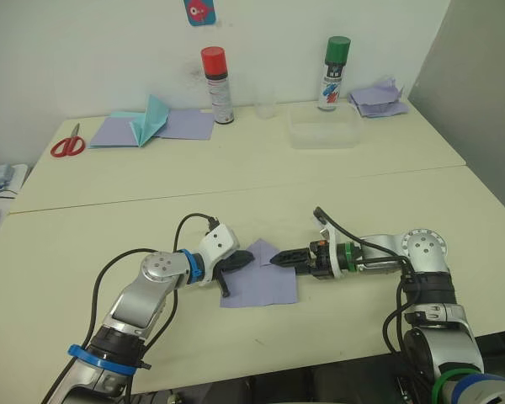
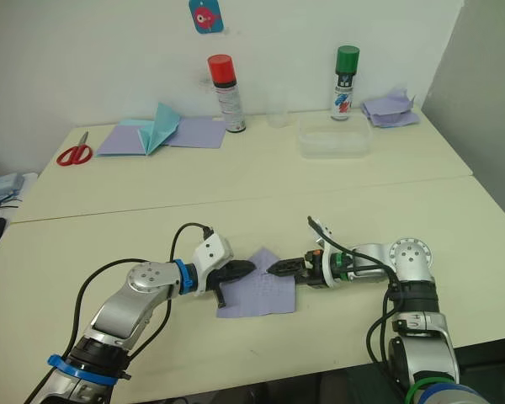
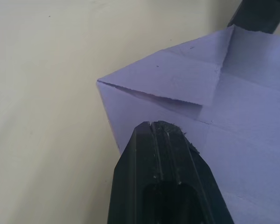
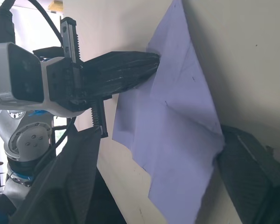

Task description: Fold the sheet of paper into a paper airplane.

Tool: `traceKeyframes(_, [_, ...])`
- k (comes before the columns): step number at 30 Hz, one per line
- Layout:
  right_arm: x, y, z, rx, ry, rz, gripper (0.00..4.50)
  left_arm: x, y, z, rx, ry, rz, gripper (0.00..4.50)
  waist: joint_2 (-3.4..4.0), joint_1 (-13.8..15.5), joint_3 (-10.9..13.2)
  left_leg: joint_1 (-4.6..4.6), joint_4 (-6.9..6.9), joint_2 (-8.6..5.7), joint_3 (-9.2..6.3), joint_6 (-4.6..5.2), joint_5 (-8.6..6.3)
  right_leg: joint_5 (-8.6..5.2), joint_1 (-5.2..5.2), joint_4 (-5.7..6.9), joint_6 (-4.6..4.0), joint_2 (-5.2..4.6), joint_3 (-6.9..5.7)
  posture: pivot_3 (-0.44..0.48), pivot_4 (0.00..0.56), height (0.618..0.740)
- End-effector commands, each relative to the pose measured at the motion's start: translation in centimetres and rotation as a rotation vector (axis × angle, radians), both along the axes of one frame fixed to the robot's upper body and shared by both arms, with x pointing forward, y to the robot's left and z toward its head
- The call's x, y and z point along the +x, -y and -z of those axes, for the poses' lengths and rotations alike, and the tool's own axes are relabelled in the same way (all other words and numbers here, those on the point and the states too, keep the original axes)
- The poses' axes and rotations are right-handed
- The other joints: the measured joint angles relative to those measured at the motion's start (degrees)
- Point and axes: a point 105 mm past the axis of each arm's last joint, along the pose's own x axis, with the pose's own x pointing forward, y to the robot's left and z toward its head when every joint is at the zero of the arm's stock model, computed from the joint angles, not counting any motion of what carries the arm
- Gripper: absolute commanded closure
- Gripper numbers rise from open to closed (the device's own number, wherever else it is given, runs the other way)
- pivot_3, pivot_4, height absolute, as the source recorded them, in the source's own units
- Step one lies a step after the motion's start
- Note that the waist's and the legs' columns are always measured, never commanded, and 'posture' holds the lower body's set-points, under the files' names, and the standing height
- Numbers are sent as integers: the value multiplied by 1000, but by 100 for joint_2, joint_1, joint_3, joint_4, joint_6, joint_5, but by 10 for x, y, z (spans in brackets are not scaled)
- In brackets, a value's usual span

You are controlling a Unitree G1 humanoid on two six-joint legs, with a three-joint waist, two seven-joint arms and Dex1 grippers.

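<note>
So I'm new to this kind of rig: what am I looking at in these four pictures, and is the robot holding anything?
It is a two-armed humanoid robot at a cream table. The two wide pictures come from cameras in its head, looking down over its arms. The two close pictures come from cameras on its wrists.

Between the arms lies the sheet of paper, pale lavender, with two corners folded in to a point. The left gripper has its fingers shut, tips at the sheet's edge. The right gripper reaches in from the other side; its wrist picture shows its fingers spread, with the sheet between them. Nothing is lifted.

At the back stand two spray cans, a clear tub, scissors, a teal folded paper and spare lavender sheets.
</note>
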Motion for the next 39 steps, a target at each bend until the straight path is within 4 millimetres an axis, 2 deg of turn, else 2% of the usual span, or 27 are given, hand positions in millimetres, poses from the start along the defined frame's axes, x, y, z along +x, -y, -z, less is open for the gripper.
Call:
traceKeyframes(1, [3,1,-12,50,23,-3,2263,-12,0,29,47,-114,1,4500,0,1,0,0,0,0,0,0,0,0,0,0,0,0,1,0,150,740])
traceKeyframes(7, [5,3,-17,66,33,5,4446,-12,-1,29,50,-116,2,4500,0,0,0,0,1,0,0,1,0,0,0,0,0,0,0,0,150,740])
traceKeyframes(20, [5,-22,-29,153,66,-19,4485,-11,-13,29,52,-149,-33,4500,2,-5,1,0,0,1,-1,1,-1,0,-1,1,0,0,0,0,150,740])
traceKeyframes(28, [5,-41,-22,141,58,-26,4485,-12,-5,27,37,-149,-7,4500,3,-12,1,0,0,1,-1,1,-1,0,-3,2,0,0,1,0,150,740])
traceKeyframes(39, [1,-50,-19,138,72,-59,4485,-18,-8,29,45,-161,-4,4500,5,-16,1,1,-1,1,-2,1,-1,0,-4,2,0,1,1,0,150,740])
